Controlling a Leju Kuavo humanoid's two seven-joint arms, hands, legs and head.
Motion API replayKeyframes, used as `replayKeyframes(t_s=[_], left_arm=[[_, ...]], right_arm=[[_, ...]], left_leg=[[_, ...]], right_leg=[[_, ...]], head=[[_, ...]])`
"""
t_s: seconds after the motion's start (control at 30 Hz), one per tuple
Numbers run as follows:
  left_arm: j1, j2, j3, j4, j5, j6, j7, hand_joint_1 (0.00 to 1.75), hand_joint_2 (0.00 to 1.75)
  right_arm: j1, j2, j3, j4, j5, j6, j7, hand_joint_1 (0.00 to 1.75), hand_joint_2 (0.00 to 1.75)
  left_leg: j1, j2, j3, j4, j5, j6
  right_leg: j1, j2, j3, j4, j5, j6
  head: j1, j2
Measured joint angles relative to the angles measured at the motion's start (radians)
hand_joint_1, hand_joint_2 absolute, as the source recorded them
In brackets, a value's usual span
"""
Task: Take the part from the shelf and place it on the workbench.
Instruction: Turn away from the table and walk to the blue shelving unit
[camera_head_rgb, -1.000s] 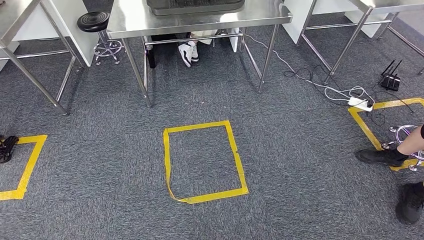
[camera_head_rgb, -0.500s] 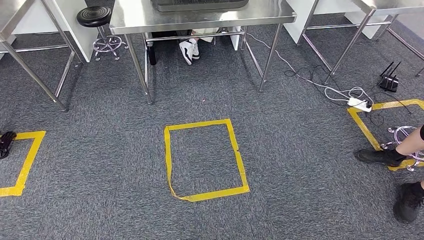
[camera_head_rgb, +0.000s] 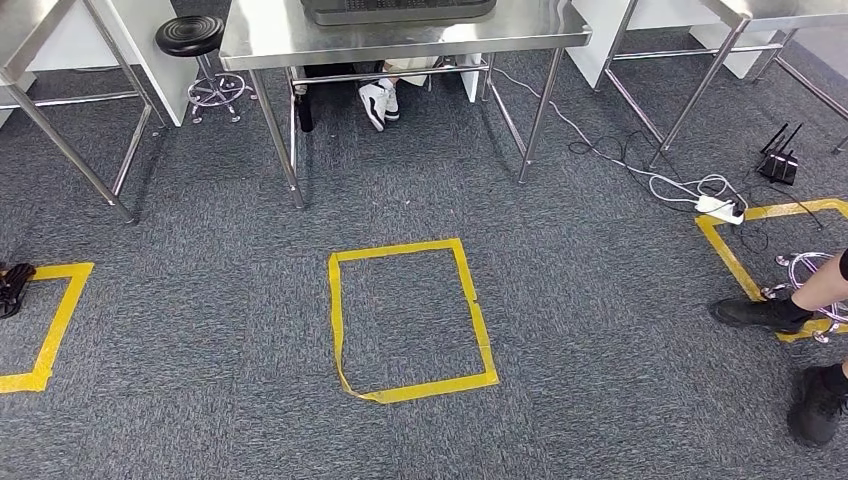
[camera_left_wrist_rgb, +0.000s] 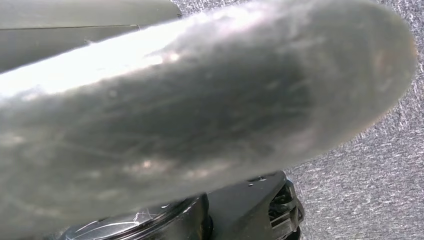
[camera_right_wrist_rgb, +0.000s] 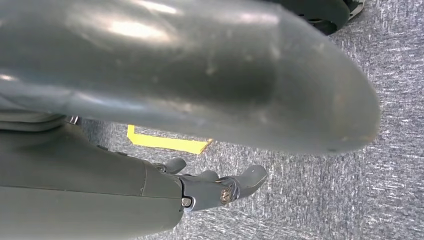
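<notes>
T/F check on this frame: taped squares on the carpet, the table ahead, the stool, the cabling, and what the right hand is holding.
1. A yellow taped square lies on the grey carpet in front of the stainless steel table. True.
2. The black round stool stands right of that table. False: it stands to its left.
3. The white power strip lies on the tabletop. False: it lies on the carpet, beside another yellow taped outline.
4. The right hand grips a part. False: it holds nothing, fingers apart above the carpet.
5. A person's black shoe rests on the carpet at right. True.
</notes>
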Motion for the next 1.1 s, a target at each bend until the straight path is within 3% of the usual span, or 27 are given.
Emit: replayKeyframes(t_s=[0.2,0.3,0.37,0.43,0.5,0.53,0.57,0.6,0.67,0.7,0.73,0.8,0.93,0.97,1.0,1.03,1.1], left_arm=[[0.000,0.000,0.000,0.000,0.000,0.000,0.000,0.00,0.00],[0.000,0.001,0.000,0.000,0.000,0.000,0.002,0.00,0.00],[-0.001,0.000,0.000,0.000,0.002,0.000,0.003,0.00,0.00],[-0.001,-0.002,0.000,0.000,0.003,0.000,0.005,0.00,0.00],[-0.001,-0.001,0.000,0.000,0.003,0.001,0.007,0.00,0.00],[-0.001,-0.002,0.000,0.000,0.002,0.002,0.008,0.00,0.00],[-0.001,-0.002,0.000,0.000,0.001,0.005,0.009,0.00,0.00],[-0.001,-0.002,0.000,0.000,-0.001,0.009,0.011,0.00,0.00],[-0.001,-0.001,0.000,-0.001,-0.005,0.018,0.014,0.00,0.00],[-0.001,0.000,0.001,-0.001,-0.006,0.021,0.014,0.00,0.00],[-0.001,0.001,0.001,-0.002,-0.007,0.023,0.015,0.00,0.00],[-0.001,0.003,0.001,-0.002,-0.008,0.024,0.015,0.00,0.00],[-0.001,0.003,0.001,-0.002,-0.008,0.024,0.015,0.00,0.00],[-0.001,0.002,0.001,-0.002,-0.008,0.025,0.015,0.00,0.00],[-0.001,0.001,0.002,-0.002,-0.008,0.027,0.015,0.00,0.00],[0.000,0.001,0.003,-0.002,-0.008,0.029,0.015,0.00,0.00],[0.001,0.002,0.008,-0.002,-0.010,0.033,0.015,0.00,0.00]], right_arm=[[0.000,0.000,0.000,0.000,0.000,0.000,0.000,0.00,0.00],[0.000,0.001,0.000,0.000,0.000,0.001,0.001,0.00,0.00],[-0.001,-0.001,0.000,0.000,0.000,0.001,0.002,0.00,0.00],[-0.001,-0.002,0.000,0.000,0.000,0.001,0.004,0.00,0.00],[0.000,-0.002,0.000,0.001,0.001,0.002,0.007,0.00,0.00],[0.001,-0.002,0.000,0.001,0.002,0.002,0.008,0.00,0.00],[0.002,-0.003,0.000,0.001,0.003,0.003,0.009,0.00,0.00],[0.002,-0.004,0.000,0.002,0.004,0.003,0.009,0.00,0.00],[0.001,-0.004,0.000,0.002,0.006,0.003,0.009,0.00,0.00],[-0.001,-0.003,0.000,0.002,0.006,0.003,0.009,0.00,0.00],[-0.003,-0.002,0.000,0.002,0.007,0.003,0.009,0.00,0.00],[-0.005,-0.001,0.000,0.002,0.008,0.004,0.010,0.00,0.00],[-0.005,-0.001,0.000,0.002,0.008,0.004,0.010,0.00,0.00],[-0.004,-0.002,0.000,0.002,0.008,0.004,0.010,0.00,0.00],[-0.004,-0.003,0.000,0.003,0.008,0.003,0.012,0.00,0.00],[-0.003,-0.003,0.000,0.003,0.008,0.003,0.013,0.00,0.00],[-0.001,-0.001,0.000,0.004,0.009,0.003,0.016,0.00,0.00]], left_leg=[[0.000,0.000,0.000,0.000,0.000,0.000],[-0.002,0.000,0.000,-0.003,0.001,0.009],[0.006,0.004,0.005,-0.022,0.012,0.019],[0.015,0.010,0.005,-0.038,0.023,0.024],[0.019,0.017,-0.001,-0.040,0.026,0.023],[0.021,0.021,-0.003,-0.039,0.027,0.020],[0.025,0.024,-0.004,-0.039,0.028,0.016],[0.031,0.027,-0.004,-0.038,0.029,0.009],[0.040,0.034,-0.004,-0.033,0.027,-0.011],[0.041,0.038,-0.004,-0.030,0.025,-0.023],[0.040,0.042,-0.002,-0.028,0.023,-0.033],[0.038,0.048,0.001,-0.027,0.021,-0.045],[0.038,0.050,0.003,-0.028,0.021,-0.047],[0.041,0.052,0.005,-0.030,0.022,-0.051],[0.043,0.044,-0.006,-0.001,-0.002,-0.053],[0.041,0.032,-0.039,0.082,-0.043,-0.051],[0.032,0.003,-0.087,0.202,-0.095,-0.034]], right_leg=[[0.000,0.000,0.000,0.000,0.000,0.000],[-0.002,0.000,0.001,-0.007,0.004,0.008],[-0.001,0.002,-0.005,0.007,-0.004,0.012],[-0.005,0.004,-0.052,0.096,-0.049,0.010],[-0.016,0.005,-0.125,0.230,-0.102,0.014],[-0.023,0.005,-0.147,0.268,-0.110,0.023],[-0.030,0.004,-0.151,0.270,-0.102,0.036],[-0.038,0.002,-0.134,0.229,-0.077,0.054],[-0.053,-0.019,-0.070,0.091,-0.016,0.089],[-0.056,-0.028,-0.047,0.038,0.007,0.092],[-0.056,-0.034,-0.037,0.010,0.019,0.085],[-0.052,-0.029,-0.041,0.006,0.025,0.063],[-0.051,-0.028,-0.042,0.008,0.025,0.058],[-0.050,-0.023,-0.040,0.009,0.026,0.051],[-0.049,-0.016,-0.040,0.010,0.030,0.040],[-0.042,-0.001,-0.040,0.011,0.033,0.028],[-0.028,0.031,-0.042,0.013,0.038,0.010]], head=[[0.000,0.000],[0.000,0.000],[0.001,0.000],[0.004,0.000],[0.005,0.000],[0.005,0.000],[0.005,0.000],[0.005,0.000],[0.006,0.000],[0.008,0.000],[0.009,0.000],[0.010,0.000],[0.010,0.000],[0.010,0.000],[0.008,0.000],[0.007,0.000],[0.004,0.000]])
